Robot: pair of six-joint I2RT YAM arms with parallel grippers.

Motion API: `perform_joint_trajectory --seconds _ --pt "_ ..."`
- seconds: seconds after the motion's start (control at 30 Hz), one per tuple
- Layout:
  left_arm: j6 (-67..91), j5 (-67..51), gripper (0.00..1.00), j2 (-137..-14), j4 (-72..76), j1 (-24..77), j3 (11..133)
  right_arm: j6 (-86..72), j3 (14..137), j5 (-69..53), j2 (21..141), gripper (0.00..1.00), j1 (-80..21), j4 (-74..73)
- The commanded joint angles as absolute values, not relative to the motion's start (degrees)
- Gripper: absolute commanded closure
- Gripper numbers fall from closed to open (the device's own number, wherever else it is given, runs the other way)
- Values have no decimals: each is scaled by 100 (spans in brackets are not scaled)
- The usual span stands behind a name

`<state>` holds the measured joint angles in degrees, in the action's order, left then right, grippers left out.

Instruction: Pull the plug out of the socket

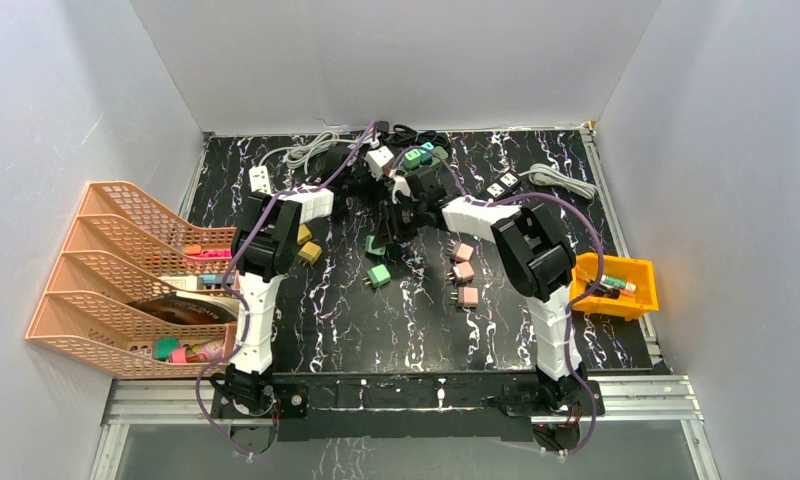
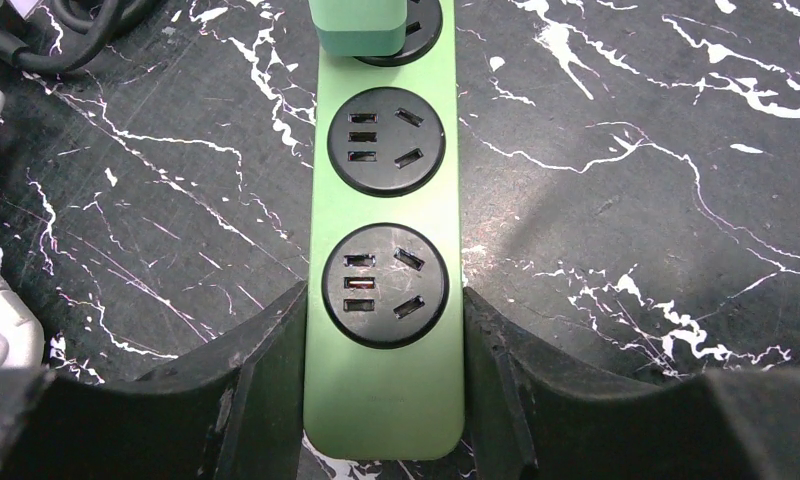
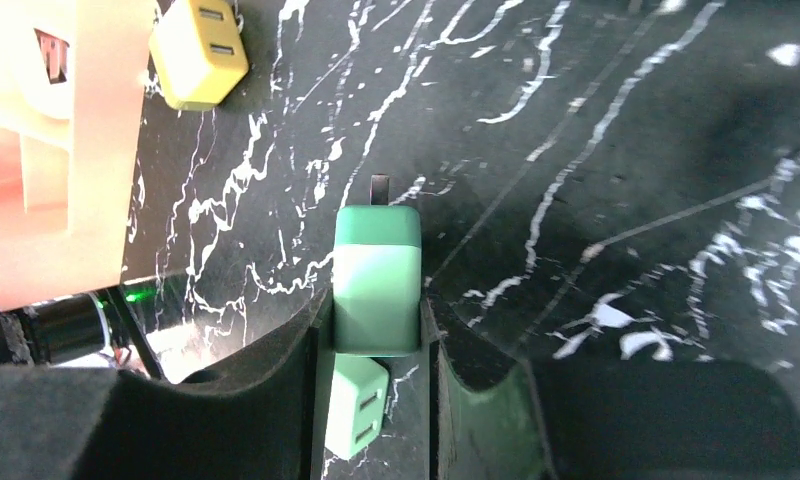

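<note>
Plug [image 3: 376, 260] free, clamped in R gripper [image 3: 376, 310]; L gripper [image 2: 384, 300] pins strip [image 2: 384, 212], 2nd plug [image 2: 361, 25] seated in strip's far socket.

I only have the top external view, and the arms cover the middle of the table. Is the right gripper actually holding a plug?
Observer: Yes. The right wrist view shows the right gripper shut on a green held plug, its prong showing at the far end, in no socket.
Operator: And the left arm?
Observer: The left gripper clamps a green power strip by its two long sides.
Operator: Is any plug seated in that strip?
Observer: One green seated plug sits in the socket at the top edge of the left wrist view. The two nearer sockets are empty.
</note>
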<state>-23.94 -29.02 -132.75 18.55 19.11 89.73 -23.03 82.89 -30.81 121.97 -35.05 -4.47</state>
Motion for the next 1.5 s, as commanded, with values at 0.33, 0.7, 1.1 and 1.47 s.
perform_joint_trajectory --seconds 0.33,0.7,1.1,1.47 --pt "-2360 -2925 100 -12924 1556 1776 8533 -1637 8031 -1673 11349 49 -3693 -1194" --pt "-1875 -2731 100 -12501 2414 1797 7944 -3478 7680 -1135 10687 36 -2113 675" --pt "-2803 -342 100 -12062 4034 2806 6913 -4412 9924 -876 12193 31 -2060 -430" --pt "-3471 801 100 -12137 5197 3189 6575 -4455 10819 -1067 13041 30 -2066 -1270"
